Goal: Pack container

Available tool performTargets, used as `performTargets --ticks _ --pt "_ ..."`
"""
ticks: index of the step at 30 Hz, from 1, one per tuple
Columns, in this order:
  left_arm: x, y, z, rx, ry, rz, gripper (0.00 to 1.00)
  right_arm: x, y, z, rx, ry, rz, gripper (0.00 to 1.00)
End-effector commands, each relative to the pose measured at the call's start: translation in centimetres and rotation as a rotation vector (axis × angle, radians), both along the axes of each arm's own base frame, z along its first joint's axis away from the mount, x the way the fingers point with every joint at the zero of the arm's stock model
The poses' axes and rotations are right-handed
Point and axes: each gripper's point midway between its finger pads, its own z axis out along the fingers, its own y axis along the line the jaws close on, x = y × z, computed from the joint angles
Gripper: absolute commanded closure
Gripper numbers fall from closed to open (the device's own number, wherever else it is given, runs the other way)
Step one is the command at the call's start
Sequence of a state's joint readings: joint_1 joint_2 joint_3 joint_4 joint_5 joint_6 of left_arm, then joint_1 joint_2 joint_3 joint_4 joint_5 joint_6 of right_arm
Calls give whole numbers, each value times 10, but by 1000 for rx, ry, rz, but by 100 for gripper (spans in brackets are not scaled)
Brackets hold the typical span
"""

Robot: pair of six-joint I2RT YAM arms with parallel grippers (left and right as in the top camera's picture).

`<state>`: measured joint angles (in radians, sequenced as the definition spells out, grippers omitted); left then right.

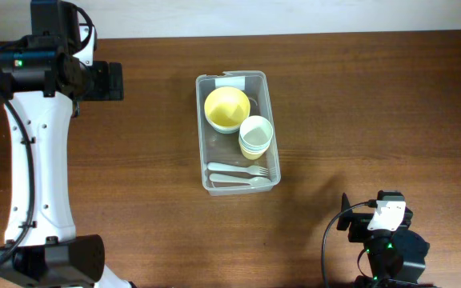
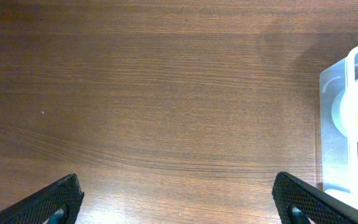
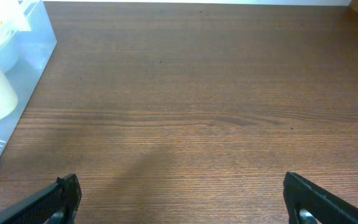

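Note:
The clear rectangular container (image 1: 235,132) stands in the middle of the table with its white label at the far short end. Inside it lie a yellow bowl (image 1: 227,107), a stack of pale cups (image 1: 255,136) and a white fork and spoon (image 1: 238,174) at the near end. Its wall also shows at the right edge of the left wrist view (image 2: 334,130) and at the left edge of the right wrist view (image 3: 27,59). My left gripper (image 2: 179,202) is open and empty, at the far left, well away from the container. My right gripper (image 3: 182,202) is open and empty, near the front right.
The brown wooden table (image 1: 358,104) ends at a pale wall strip along the far edge. The left arm's white link (image 1: 38,160) runs down the left side. The right arm's base (image 1: 386,240) sits at the front right.

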<state>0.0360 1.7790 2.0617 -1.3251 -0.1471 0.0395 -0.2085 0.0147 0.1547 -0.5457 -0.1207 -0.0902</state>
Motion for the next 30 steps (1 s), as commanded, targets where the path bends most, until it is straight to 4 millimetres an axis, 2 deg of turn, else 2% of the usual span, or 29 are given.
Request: performTargets --ticks 1,5,7,10,13,15,17,18,19,21,24,29,30 --pt "-2 2 7 -6 -21 18 0 0 2 -1 -4 -2 14 1" --pt "-16 19 3 110 54 15 0 0 2 -1 -5 -3 14 1" --pt "-25 19 9 112 52 16 0 0 2 -1 -5 -2 14 1" --pt "-40 19 56 120 -110 27 0 0 2 -1 -5 -2 14 1" --pt "-46 13 86 99 -286 15 0 0 2 -1 -4 -2 14 1" --pt "-55 7 94 94 -426 -15 0 0 2 -1 -5 -2 14 1" --pt "-64 4 91 88 -529 -21 0 0 2 -1 -5 -2 14 1" --pt "-68 3 88 85 -554 -24 0 0 2 -1 -5 -2 14 1" --pt "-82 1 73 83 -615 -29 0 0 2 -1 -5 -2 14 1" --pt "-98 1 50 84 -631 -28 0 0 2 -1 -5 -2 14 1" --pt "-128 -2 -2 78 -611 -34 0 0 2 -1 -5 -2 14 1" --pt "-161 -11 -65 46 -575 -67 0 0 2 -1 -5 -2 14 1" --pt "-164 -12 -73 42 -570 -71 0 0 2 -1 -5 -2 14 1"
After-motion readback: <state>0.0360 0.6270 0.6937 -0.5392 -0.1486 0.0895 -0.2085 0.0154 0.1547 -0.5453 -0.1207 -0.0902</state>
